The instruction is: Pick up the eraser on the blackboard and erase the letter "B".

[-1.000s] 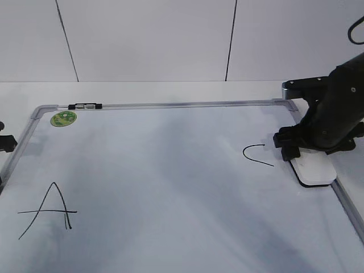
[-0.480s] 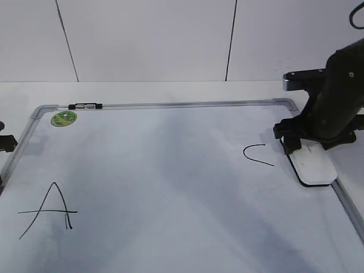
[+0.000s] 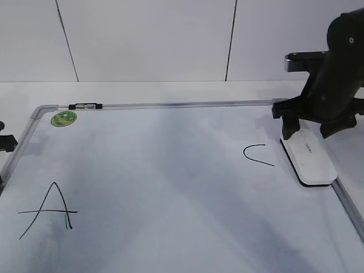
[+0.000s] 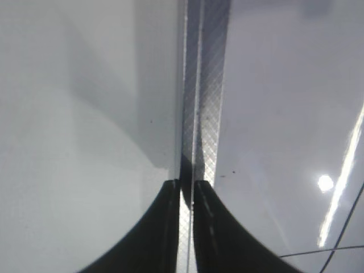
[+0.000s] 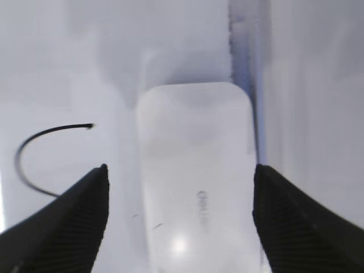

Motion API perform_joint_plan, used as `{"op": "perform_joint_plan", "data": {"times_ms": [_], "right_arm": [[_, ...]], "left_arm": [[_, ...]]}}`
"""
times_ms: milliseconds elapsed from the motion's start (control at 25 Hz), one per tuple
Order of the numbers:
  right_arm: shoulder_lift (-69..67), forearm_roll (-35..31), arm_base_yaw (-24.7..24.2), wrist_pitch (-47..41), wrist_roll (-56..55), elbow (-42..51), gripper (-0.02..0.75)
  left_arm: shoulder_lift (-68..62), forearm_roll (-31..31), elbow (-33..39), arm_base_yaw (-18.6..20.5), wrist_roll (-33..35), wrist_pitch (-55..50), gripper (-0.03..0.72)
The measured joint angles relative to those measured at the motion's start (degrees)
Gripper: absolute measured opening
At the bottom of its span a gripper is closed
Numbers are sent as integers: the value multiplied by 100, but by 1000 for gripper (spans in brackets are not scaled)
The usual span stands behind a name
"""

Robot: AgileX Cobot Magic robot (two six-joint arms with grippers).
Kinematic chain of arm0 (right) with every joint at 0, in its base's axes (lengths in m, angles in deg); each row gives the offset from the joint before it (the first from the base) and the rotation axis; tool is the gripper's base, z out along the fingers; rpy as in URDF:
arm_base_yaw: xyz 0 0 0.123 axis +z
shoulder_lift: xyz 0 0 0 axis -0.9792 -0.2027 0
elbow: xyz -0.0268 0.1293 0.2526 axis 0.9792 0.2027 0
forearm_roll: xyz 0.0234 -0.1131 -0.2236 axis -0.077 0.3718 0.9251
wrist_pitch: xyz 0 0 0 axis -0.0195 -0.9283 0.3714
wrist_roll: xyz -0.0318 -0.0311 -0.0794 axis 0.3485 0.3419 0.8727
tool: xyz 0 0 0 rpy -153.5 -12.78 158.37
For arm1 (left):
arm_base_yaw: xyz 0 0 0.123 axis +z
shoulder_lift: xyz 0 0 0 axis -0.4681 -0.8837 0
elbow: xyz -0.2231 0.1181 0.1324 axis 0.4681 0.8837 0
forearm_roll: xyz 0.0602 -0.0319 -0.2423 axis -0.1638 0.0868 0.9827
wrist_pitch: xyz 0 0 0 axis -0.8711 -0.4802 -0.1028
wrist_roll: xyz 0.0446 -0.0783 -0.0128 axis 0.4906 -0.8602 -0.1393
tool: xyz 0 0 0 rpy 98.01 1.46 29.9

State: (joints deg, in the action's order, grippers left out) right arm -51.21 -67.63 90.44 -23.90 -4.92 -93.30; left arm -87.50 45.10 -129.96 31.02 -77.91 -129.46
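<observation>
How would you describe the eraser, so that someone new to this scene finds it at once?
Look at the whiteboard, then along its right edge. There lies the eraser, a flat white oblong block with a dark underside, beside the black letter C. It is the only solid object on the board.

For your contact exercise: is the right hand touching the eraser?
Apart. In the right wrist view the right hand is open, with bare board showing between the left finger and the eraser.

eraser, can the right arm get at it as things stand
Probably yes: the right claw hangs open straight above the eraser, one finger on each side, and nothing lies between them.
</observation>
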Motion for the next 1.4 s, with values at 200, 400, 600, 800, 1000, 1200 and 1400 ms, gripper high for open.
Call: {"op": "perform_joint_plan", "data": {"times_ms": [200,400,600,800,1000,1200,1400], "right_arm": [[0,-605,0,-639,401,-616,587],[0,-752,0,-1571,712,-1262,587],[0,-776,0,-2066,882,-1583,588],[0,-788,0,-2129,957,-1592,560],[0,-834,0,-2129,979,-1592,479],[68,-1074,0,-2129,1091,-1592,447],[397,-1136,0,-2141,1176,-1592,446]], "left_arm": [[0,10,0,0,0,-7,55],[0,10,0,0,0,-14,55],[0,10,0,0,0,-42,57],[0,10,0,0,0,-49,69],[0,64,-95,0,0,-169,137],[0,64,-606,0,0,-627,186],[0,-4,-1220,0,0,-1178,195]]}}
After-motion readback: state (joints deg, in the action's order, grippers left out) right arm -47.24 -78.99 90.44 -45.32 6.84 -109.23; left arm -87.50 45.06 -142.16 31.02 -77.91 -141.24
